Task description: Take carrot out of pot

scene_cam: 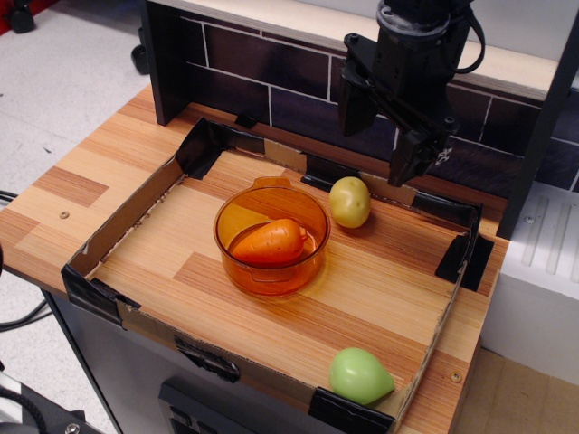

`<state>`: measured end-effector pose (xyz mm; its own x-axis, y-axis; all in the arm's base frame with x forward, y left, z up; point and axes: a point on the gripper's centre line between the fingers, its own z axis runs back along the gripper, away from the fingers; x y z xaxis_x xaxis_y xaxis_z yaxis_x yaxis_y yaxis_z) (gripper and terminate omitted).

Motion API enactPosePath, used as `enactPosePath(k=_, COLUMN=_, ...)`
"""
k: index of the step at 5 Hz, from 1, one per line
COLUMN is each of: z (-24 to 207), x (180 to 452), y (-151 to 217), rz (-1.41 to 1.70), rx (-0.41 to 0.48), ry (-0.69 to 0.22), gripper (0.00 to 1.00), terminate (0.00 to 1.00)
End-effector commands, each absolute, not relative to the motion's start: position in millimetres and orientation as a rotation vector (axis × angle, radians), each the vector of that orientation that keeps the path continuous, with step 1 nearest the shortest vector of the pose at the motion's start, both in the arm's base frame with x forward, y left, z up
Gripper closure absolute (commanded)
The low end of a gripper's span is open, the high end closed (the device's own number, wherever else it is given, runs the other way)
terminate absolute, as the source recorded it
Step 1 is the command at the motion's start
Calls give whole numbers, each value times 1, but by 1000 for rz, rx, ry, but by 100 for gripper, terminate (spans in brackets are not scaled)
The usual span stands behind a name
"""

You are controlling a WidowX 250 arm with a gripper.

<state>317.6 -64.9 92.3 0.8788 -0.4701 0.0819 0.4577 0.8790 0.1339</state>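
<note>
Carrot (268,242) is lying on its side inside the pot (237,237), fat end to the right, tapered end to the left, resting on the pot's floor. Pot sits roughly mid-tray on the desk (90,172), w/ a low cardboard tray wall (122,217) round the work area.

Tool (380,136) hangs high up at the back, right of the pot and well apart from it, fingers spread apart w/ nothing between them. No contact w/ carrot or pot.

Progress, judging from the layout: basically nothing done yet. Carrot not gripped, not lifted, fully in the pot. Left to do: bring tool over the pot, drop in past the rim, close on the carrot across its body, lift clear, set down somewhere on the tray floor.

Other stuff nearby: yellow-green round fruit (349,202) just beside the pot's back-right rim, so watch it on approach. Light green pear toy (360,375) in the front right corner, well apart, no bother.
</note>
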Motion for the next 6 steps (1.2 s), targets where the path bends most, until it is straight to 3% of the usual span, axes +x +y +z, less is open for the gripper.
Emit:
enactPosePath(k=1, z=92, x=318, y=-65, rz=-485, rx=112, ry=-113, gripper=0, terminate=0)
enactPosePath(k=3, z=123, x=281, y=-21, rz=-600, rx=100, ry=-206, gripper=0, terminate=0)
enactPosePath(k=4, z=116, x=268, y=2, rz=-677, rx=58, ry=-125, gripper=0, terminate=0)
enactPosePath(k=6, z=84, x=263, y=1, rz=-810, rx=63, ry=-50, gripper=0, terminate=0)
